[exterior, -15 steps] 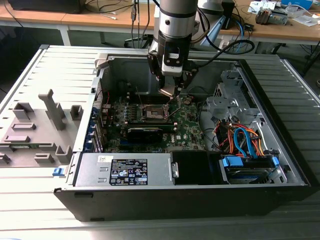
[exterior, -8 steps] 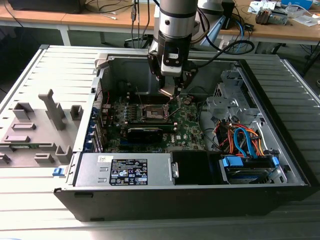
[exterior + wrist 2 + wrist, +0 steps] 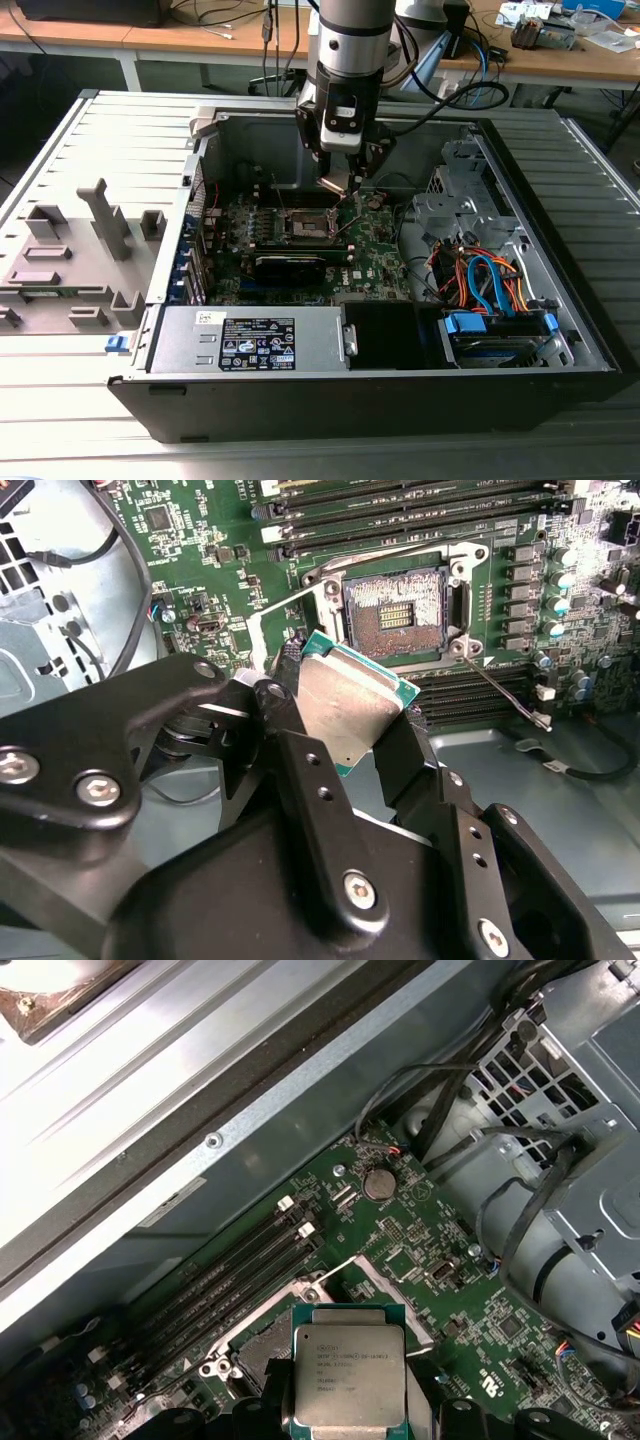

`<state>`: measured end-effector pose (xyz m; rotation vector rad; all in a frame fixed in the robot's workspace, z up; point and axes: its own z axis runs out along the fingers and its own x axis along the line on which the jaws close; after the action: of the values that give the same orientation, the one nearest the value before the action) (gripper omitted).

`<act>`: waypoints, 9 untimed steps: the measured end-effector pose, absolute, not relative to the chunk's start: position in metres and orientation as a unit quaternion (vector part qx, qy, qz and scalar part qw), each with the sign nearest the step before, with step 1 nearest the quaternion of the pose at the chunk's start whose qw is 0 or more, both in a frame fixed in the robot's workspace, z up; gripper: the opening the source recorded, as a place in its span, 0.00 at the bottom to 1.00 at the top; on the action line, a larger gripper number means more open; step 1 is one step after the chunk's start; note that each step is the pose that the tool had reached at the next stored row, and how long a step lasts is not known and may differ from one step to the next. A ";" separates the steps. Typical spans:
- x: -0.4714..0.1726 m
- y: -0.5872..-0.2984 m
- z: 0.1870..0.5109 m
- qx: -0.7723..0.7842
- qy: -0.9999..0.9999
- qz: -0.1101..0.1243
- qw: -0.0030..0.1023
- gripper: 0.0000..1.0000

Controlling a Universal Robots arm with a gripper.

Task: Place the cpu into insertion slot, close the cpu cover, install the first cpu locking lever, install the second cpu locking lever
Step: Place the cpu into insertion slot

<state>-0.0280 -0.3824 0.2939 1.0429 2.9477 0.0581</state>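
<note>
My gripper (image 3: pixel 343 182) is shut on the cpu (image 3: pixel 350 705), a small square chip with a silvery top and a green rim, held tilted between the two black fingers (image 3: pixel 405 750). In the first wrist view the cpu (image 3: pixel 348 1375) shows its printed top. The chip hangs a little above and beside the insertion slot (image 3: pixel 400 615), which lies uncovered with its contact field showing. In the exterior view the insertion slot (image 3: pixel 305 222) is just below the gripper. Two thin wire levers (image 3: pixel 500 687) stand swung away from the socket's corners. I cannot tell the cpu cover from the silver surround.
Black memory slots (image 3: pixel 400 515) run beside the socket. A long black card (image 3: pixel 290 265) lies across the board, with a power supply (image 3: pixel 250 340) in front. A drive cage with orange and blue cables (image 3: pixel 485 285) sits at the exterior view's right. Case walls (image 3: pixel 200 180) enclose the board.
</note>
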 end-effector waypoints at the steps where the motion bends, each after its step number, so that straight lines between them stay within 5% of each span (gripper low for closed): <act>1: -0.028 -0.382 0.294 0.335 0.942 0.019 0.007 0.54; 9: -0.028 -0.382 0.294 0.342 0.940 0.018 0.007 0.54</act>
<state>-0.0280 -0.3824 0.2937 1.0685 2.9380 0.0573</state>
